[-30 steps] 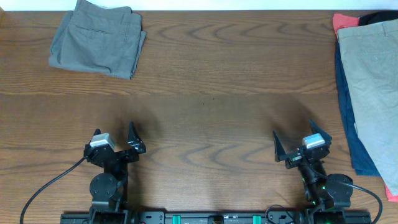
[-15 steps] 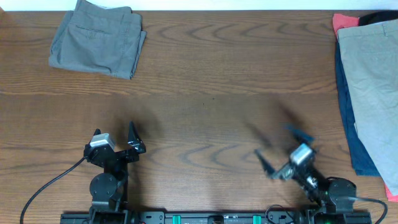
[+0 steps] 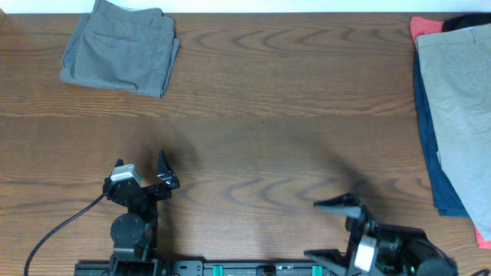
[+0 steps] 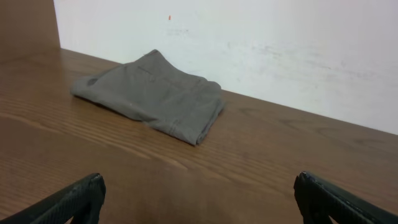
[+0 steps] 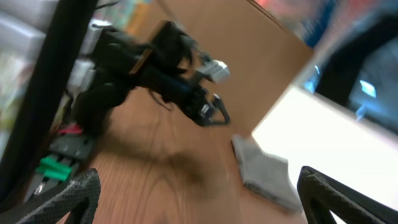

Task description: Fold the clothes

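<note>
The pale khaki-green shorts (image 3: 460,100) lie flat on top of a pile at the table's right edge, untouched. My right gripper (image 3: 328,230) is open and empty near the front edge, turned to point left, far from the shorts. Its wrist view is tilted and blurred and looks across the table between its open fingers (image 5: 68,199); the khaki shorts are out of that view. My left gripper (image 3: 142,178) is open and empty at the front left, and its wrist view shows bare table between the fingers (image 4: 68,202).
Darker grey-olive folded shorts (image 3: 119,50) lie at the back left, also in the left wrist view (image 4: 155,93) and the right wrist view (image 5: 264,171). A navy garment (image 3: 430,146) and a coral one (image 3: 426,27) lie under the khaki shorts. The left arm (image 5: 168,68) shows in the right wrist view.
My right gripper has swung from facing the back of the table round to the left and drawn back toward the front edge. The left arm and the clothes have not moved.
</note>
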Robot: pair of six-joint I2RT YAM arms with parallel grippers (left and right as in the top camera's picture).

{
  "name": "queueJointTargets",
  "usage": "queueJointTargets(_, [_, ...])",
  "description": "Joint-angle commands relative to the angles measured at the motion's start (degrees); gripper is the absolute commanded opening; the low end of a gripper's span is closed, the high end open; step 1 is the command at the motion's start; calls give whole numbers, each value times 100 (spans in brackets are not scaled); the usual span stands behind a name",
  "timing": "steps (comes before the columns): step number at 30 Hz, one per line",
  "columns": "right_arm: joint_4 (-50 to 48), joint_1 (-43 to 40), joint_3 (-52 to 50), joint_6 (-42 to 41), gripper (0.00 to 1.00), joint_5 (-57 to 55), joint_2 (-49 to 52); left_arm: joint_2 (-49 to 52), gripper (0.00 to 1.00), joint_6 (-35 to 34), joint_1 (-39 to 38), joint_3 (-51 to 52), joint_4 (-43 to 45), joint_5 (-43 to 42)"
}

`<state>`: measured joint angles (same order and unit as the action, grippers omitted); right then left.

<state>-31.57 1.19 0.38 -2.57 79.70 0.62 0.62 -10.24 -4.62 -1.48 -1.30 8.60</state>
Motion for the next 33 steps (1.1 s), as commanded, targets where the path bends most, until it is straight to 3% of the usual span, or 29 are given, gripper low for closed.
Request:
queueJointTargets(1, [612, -44, -7, -433, 99, -1394, -24, -33, 98, 79, -7, 125, -188, 151])
queueJointTargets(6, [1996, -44, -7, -686, 98, -4144, -22, -33, 98, 79, -7, 125, -190, 151])
queueJointTargets(10, [2402, -42, -7, -769, 99, -5958, -22, -33, 98, 79, -7, 125, -190, 151])
queueJointTargets(19, [2426, -39, -7, -769, 99, -5112, -22, -33, 98, 79, -7, 125, -188, 151])
queueJointTargets(26, [2031, -39, 2, -1377, 99, -6039, -13, -33, 98, 79, -7, 125, -188, 151])
queueJointTargets(33, [1904, -39, 634, -1360, 99, -6784, 428, -33, 98, 79, -7, 125, -188, 151])
